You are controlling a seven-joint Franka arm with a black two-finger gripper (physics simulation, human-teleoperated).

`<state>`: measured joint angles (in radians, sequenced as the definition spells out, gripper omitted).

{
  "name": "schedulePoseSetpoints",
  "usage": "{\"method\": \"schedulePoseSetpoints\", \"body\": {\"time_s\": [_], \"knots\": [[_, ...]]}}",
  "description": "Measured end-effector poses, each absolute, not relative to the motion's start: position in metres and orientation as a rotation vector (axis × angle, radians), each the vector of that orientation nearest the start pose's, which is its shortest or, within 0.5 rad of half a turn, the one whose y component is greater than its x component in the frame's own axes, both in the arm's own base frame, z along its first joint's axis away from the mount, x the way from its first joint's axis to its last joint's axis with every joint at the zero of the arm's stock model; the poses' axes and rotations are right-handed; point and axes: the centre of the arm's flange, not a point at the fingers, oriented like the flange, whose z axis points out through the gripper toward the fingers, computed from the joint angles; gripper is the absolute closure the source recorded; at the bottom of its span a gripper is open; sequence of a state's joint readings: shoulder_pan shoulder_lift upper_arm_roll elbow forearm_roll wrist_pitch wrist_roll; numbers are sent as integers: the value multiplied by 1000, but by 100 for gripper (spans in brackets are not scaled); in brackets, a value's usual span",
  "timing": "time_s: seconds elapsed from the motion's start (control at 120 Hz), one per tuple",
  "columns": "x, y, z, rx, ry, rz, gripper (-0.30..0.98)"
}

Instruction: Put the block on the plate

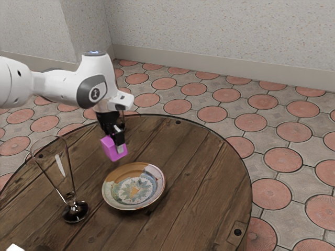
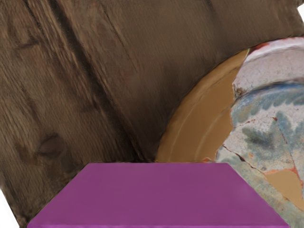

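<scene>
My gripper (image 1: pixel 118 142) holds the magenta block (image 1: pixel 113 149) between its fingers, above the table and just behind the plate's rim in the exterior view. The block looks slightly tilted there. Below it and toward the exterior view's right lies the patterned plate (image 1: pixel 134 186), with nothing on it. In the wrist view the block (image 2: pixel 159 194) is large at the lower edge, and part of the plate (image 2: pixel 199 118) shows beyond it. The far finger is largely hidden by the block.
A tall clear glass (image 1: pixel 61 172) with a dark base stands on the round wooden table (image 1: pixel 193 209), beside the plate toward the exterior view's left. A small white object (image 1: pixel 15 247) is at the exterior view's lower left corner.
</scene>
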<state>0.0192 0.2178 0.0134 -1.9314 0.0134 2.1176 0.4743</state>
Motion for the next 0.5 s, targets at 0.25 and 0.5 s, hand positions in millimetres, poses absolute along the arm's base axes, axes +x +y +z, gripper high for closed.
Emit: {"method": "schedulePoseSetpoints", "body": {"time_s": [0.25, 0.5], "knots": [[568, -49, 348, -3049, 866, 225, 28], [567, -67, 302, -3058, 896, 336, 24]]}}
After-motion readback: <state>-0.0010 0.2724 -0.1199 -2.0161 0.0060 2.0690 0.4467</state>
